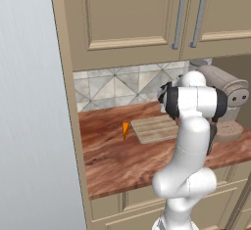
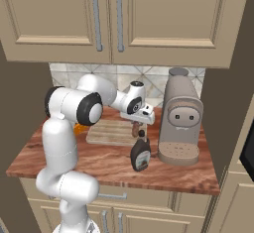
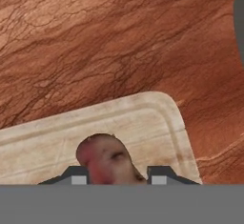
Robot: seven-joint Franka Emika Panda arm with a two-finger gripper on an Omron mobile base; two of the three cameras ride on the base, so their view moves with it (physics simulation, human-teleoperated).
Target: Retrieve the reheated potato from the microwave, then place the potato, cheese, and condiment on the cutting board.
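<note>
Reddish-brown and rough-skinned, the potato (image 3: 106, 158) sits between the two dark fingertips of the gripper (image 3: 116, 175) in the hand view, and we record the jaws as closed on it, since it fills the gap between them. Directly beyond the potato lies the cutting board (image 3: 143, 118), with one rounded corner of the board and the reddish countertop (image 3: 119, 37) past it. We judge the potato to be over the board near that corner, but we cannot tell whether it touches the wood. In the right base view the gripper (image 2: 135, 129) hangs at the board's (image 2: 106, 133) right end, with the condiment (image 2: 140, 155) just in front of it and the coffee machine (image 2: 179, 118) further right. Our reading is that the release must go straight down, as the board lies directly beneath the tool. The cheese (image 1: 125, 129) stands on the counter just off the board's (image 1: 154, 128) left edge in the left base view, not yet on it. We consider the potato step nearly complete and the cheese and condiment outstanding.
</note>
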